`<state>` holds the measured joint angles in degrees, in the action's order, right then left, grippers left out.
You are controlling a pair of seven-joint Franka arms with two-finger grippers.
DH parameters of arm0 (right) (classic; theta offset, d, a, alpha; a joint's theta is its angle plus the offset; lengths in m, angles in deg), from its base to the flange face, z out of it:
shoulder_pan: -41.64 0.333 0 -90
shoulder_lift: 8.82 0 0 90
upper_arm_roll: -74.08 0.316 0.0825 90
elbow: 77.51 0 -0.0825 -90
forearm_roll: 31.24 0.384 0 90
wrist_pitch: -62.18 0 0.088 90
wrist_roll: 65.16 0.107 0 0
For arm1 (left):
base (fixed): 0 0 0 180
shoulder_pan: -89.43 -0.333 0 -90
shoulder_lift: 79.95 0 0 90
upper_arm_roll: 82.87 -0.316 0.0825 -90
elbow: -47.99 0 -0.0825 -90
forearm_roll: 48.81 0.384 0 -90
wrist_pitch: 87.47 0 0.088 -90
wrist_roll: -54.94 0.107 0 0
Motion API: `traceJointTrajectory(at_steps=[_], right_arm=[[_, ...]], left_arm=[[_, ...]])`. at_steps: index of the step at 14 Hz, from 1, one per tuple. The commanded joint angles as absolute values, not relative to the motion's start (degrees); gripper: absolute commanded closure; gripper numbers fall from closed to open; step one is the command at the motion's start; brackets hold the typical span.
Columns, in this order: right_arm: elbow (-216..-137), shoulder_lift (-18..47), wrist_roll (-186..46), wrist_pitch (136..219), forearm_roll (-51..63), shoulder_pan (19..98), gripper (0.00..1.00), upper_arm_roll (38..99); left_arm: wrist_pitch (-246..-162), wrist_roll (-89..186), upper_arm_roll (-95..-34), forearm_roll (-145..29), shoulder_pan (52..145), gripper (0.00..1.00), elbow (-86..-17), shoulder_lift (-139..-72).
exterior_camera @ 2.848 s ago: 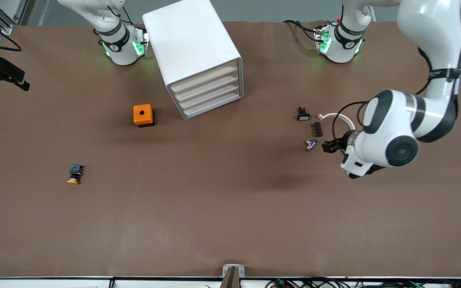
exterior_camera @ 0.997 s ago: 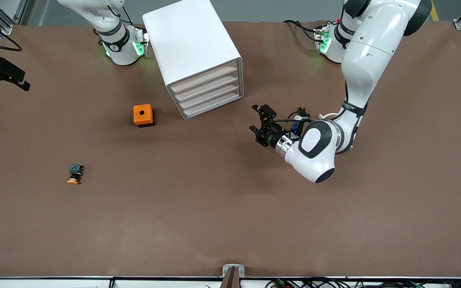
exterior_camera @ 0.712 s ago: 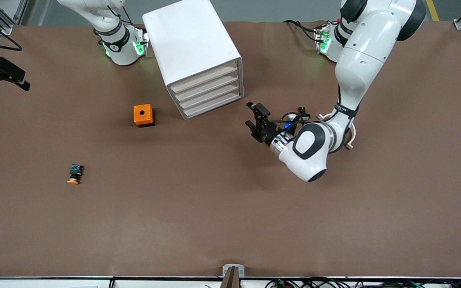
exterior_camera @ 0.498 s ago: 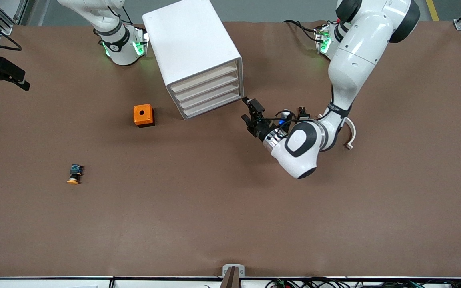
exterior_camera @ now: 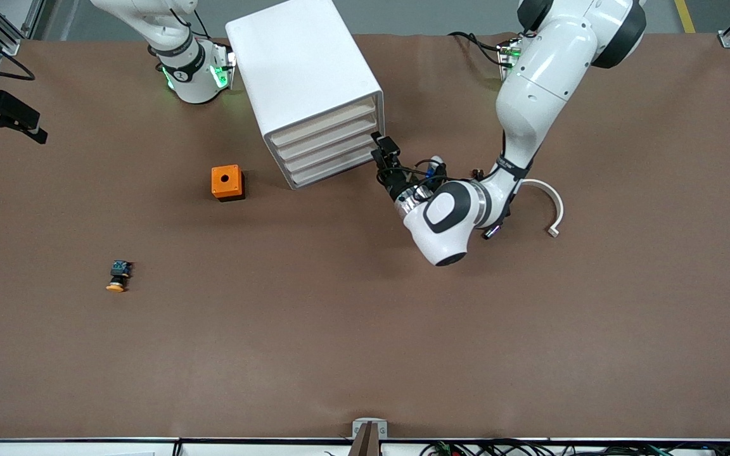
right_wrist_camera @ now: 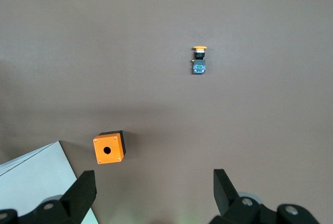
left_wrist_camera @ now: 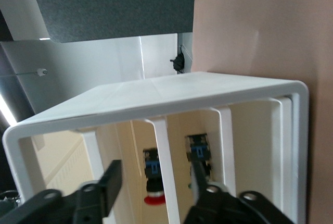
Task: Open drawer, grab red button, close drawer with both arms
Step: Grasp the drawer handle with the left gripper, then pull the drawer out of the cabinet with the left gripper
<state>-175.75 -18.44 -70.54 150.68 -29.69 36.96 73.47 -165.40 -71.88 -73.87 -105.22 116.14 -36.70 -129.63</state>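
Left end effector [exterior_camera: 383, 156] horizontal at cabinet [exterior_camera: 305, 82] front, fingers apart; right end effector [right_wrist_camera: 151, 193] open.

Even overhead light, soft shadows; left wrist view slightly blurred.

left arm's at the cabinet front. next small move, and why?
Probably ease the left gripper in onto the front edge of the drawer, then pull. All four drawers look shut, its open fingers straddle the cabinet front without gripping, and the button shows inside. The right gripper waits, open.
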Motion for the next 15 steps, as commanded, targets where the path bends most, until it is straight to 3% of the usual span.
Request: traceJointTrajectory(at_steps=[1, 8, 15], right_arm=[[-175.5, -19.3, -71.3, 150.8, -29.0, 36.9, 0.00, 73.4], [-173.3, -17.2, -71.3, 150.5, -29.1, 36.4, 0.00, 73.3], [-171.5, -14.7, -71.3, 150.8, -29.9, 36.6, 0.00, 73.3]], left_arm=[[-164.4, -73.0, -74.0, -106.4, 117.1, 0.43, -37.0, -130.0], [-163.8, -73.6, -74.0, -107.1, 121.4, 0.44, -38.2, -130.2], [-163.7, -73.6, -74.0, -107.3, 123.2, 0.81, -38.1, -131.5]])
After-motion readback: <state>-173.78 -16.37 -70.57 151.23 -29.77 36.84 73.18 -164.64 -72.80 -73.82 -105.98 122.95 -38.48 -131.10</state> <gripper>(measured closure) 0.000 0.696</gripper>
